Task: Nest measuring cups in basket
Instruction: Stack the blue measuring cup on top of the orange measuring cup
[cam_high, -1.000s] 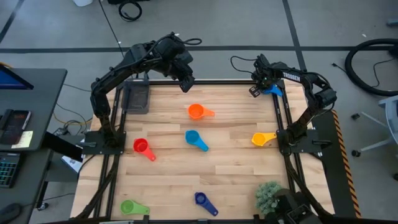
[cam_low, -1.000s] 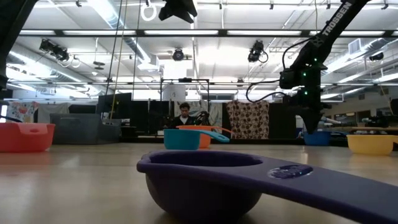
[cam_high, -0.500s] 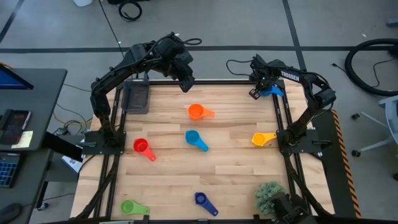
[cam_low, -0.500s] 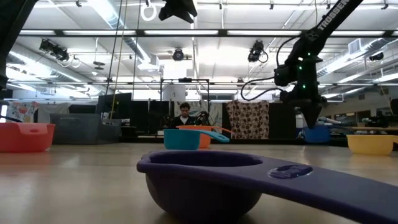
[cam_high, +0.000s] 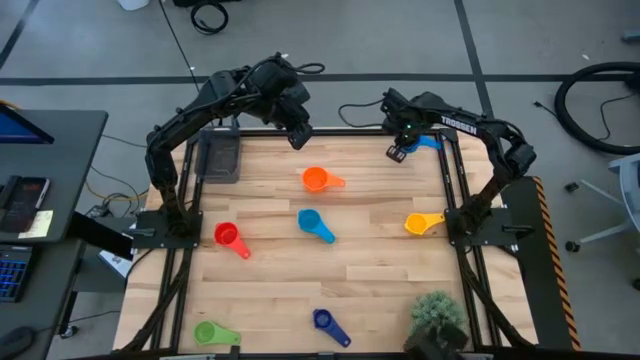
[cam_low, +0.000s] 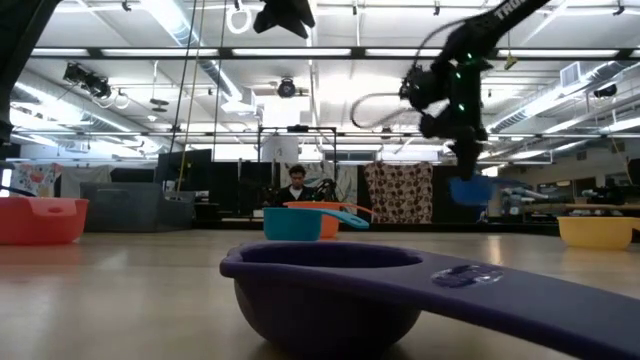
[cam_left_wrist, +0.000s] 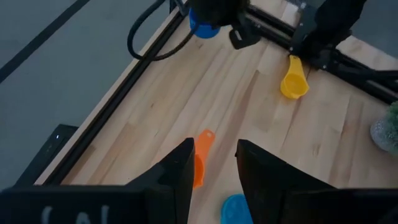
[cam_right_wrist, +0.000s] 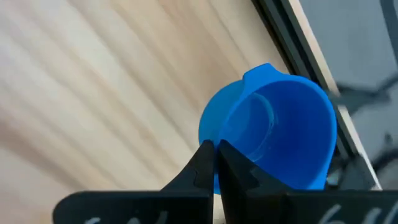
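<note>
Blue measuring cup (cam_right_wrist: 273, 134), pinched in the right gripper (cam_high: 398, 150), had lifted off the bench (cam_high: 370, 260) and swung toward the basket (cam_high: 220, 158).

White lettering reading TROSSEN runs along the right arm (cam_high: 462, 124) in the high view

Two dark, matte-black jointed arms on black frame bases. White "TROSSEN" lettering runs along the right arm (cam_high: 455, 123). Black cables loop off both.
</note>
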